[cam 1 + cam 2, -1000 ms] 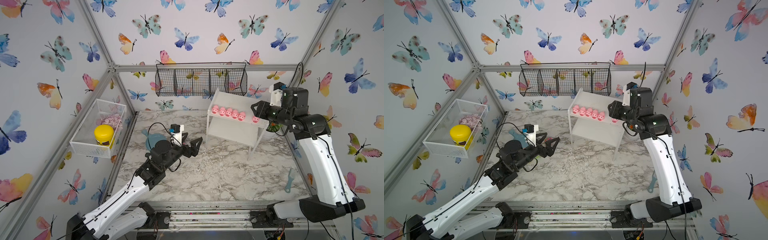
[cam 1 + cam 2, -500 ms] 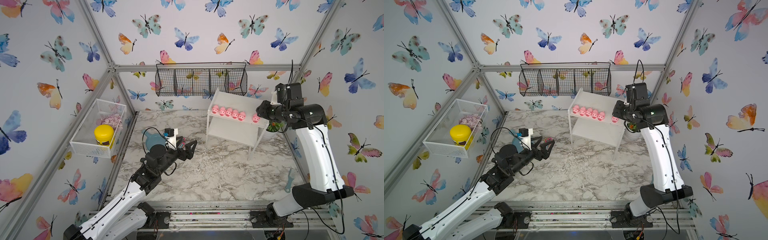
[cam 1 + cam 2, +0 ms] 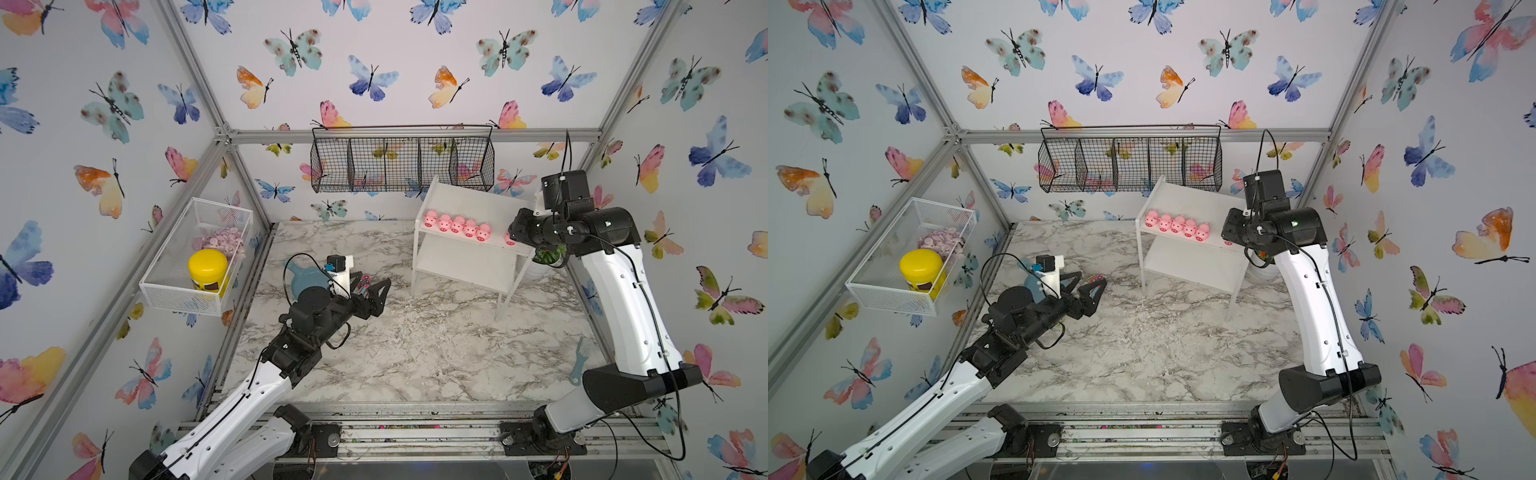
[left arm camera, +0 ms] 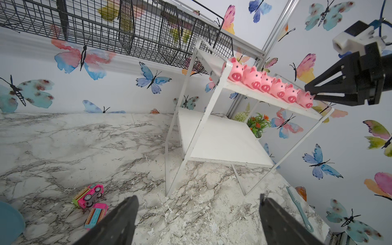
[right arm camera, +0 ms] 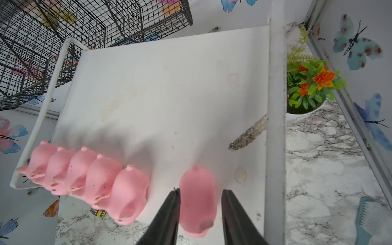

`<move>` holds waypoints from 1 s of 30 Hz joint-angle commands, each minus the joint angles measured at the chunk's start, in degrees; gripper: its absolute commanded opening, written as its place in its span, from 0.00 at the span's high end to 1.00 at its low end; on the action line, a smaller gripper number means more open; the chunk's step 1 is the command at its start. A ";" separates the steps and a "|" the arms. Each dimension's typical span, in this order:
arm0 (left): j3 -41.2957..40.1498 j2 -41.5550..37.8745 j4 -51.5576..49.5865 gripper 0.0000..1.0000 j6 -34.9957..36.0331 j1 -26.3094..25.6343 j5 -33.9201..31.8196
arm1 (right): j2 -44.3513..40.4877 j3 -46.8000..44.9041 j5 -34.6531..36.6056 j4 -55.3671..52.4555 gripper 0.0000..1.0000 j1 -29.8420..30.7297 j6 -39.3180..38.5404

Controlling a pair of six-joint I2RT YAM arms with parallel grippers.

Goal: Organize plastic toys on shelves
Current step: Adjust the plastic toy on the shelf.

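- The sixth pig (image 5: 197, 201) stands on the top board of the shelf (image 5: 169, 95), at its front edge and toward the right end, with its snout facing out over the edge.
- A small gap separates it from the row of five pigs (image 5: 84, 176), which are packed side by side along the same edge from the left end.
- The right gripper (image 5: 200, 190) reaches over that board with its jaws parted to either side of the sixth pig. A sliver of white shows between the pig and one finger. The other finger (image 5: 167, 218) looks to be against its flank, though the blur leaves that unsure.
- The shelf's lower board (image 4: 218, 140) is bare.
- Two toy trucks lie close together on the marble table (image 3: 415, 353), to the left of the shelf. The pink-and-green truck (image 4: 89, 195) is tipped on its side, and the pink truck (image 4: 96, 215) is just beside it.
- The left gripper (image 4: 198, 197) hovers high above the table near those trucks, with its jaws spread wide and nothing between them.
- A blue dish (image 3: 305, 278) sits on the table behind the left arm.
- A potted plant (image 5: 307, 84) stands past the shelf's right end, and a teal comb (image 4: 299, 205) lies by the right wall.
- A black wire basket (image 3: 399, 162) hangs on the back wall above the shelf.
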 commanded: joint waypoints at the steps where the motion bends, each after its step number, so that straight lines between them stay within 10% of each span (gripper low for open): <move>1: 0.88 -0.07 0.29 0.06 0.82 0.53 1.16 | 0.05 -1.74 -1.58 0.01 0.67 0.08 0.54; 11: 1.19 0.11 0.29 0.06 0.94 1.02 1.66 | -1.19 -4.16 -3.26 2.04 0.88 0.08 2.12; 30: 1.50 0.12 0.55 0.06 1.27 1.90 2.03 | -7.21 -11.03 -11.70 10.94 0.89 0.08 11.15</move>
